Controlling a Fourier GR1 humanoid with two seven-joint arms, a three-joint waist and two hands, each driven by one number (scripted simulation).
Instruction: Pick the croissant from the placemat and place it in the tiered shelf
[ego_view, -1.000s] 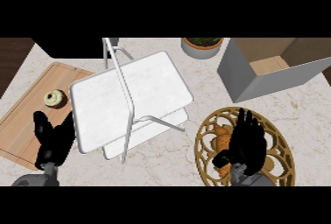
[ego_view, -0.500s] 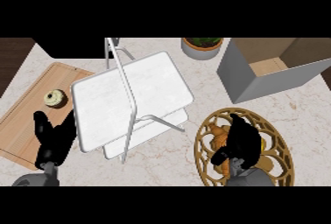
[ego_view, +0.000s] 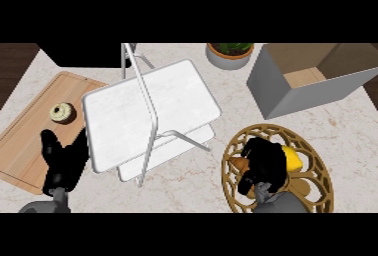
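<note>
While the right hand (ego_view: 264, 162) is curled over the croissant (ego_view: 239, 163) at lower right, the shelf (ego_view: 151, 117) rail could be clipped.

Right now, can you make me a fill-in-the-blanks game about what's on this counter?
1. The right hand is curled over the croissant on the round ____ placemat.
2. The cupcake lies on the ____ board.
3. The left hand rests with its fingers ____.
4. Beside the grey box stands a potted ____.

Missing words: woven; wooden; open; plant
</note>
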